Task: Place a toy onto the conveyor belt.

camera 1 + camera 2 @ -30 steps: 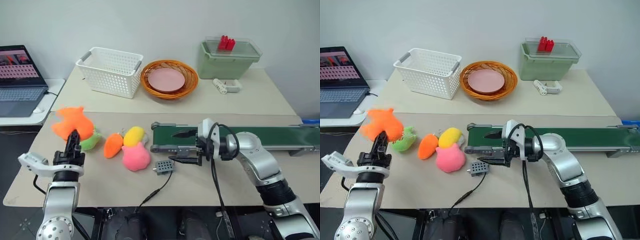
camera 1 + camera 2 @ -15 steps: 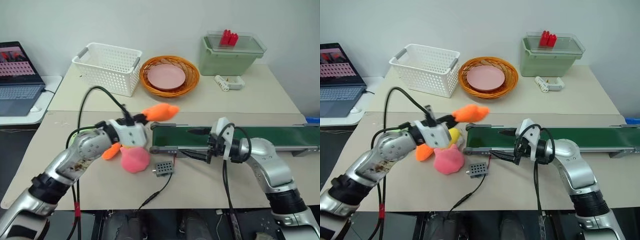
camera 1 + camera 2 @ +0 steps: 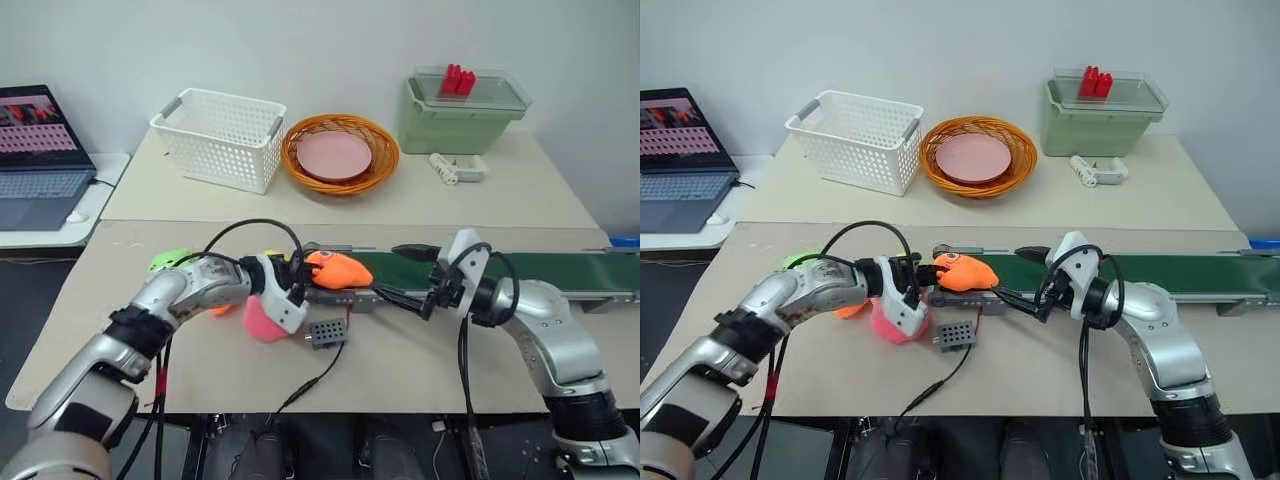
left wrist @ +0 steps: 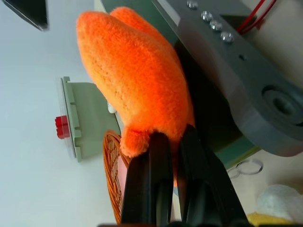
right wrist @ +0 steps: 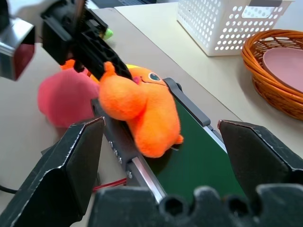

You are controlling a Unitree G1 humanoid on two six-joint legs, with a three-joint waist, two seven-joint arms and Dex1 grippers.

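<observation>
The toy [image 3: 338, 270], a bright orange plush, lies over the left end of the conveyor belt [image 3: 520, 270], partly on its grey frame [image 5: 142, 172]. My left gripper [image 3: 303, 272] reaches in from the left and is shut on the toy's near edge; in the left wrist view its black fingers [image 4: 154, 161] pinch the orange fur [image 4: 137, 80]. My right gripper [image 3: 393, 272] is open just right of the toy. It hovers over the belt with one finger on each side of the belt's width, and the toy [image 5: 142, 111] shows between its fingers, apart from them.
A pink round plush [image 3: 262, 318] and a small grey box [image 3: 327, 333] with a cable lie in front of the belt's left end. A green plush [image 3: 170, 260] lies further left. At the back stand a white basket [image 3: 222, 138], a wicker basket [image 3: 340, 155], a green bin [image 3: 462, 112] and a laptop [image 3: 40, 150].
My left arm has swung the toy from the table's left side across to the belt's left end and lowered it there. My right gripper has drawn back a little to the right along the belt.
</observation>
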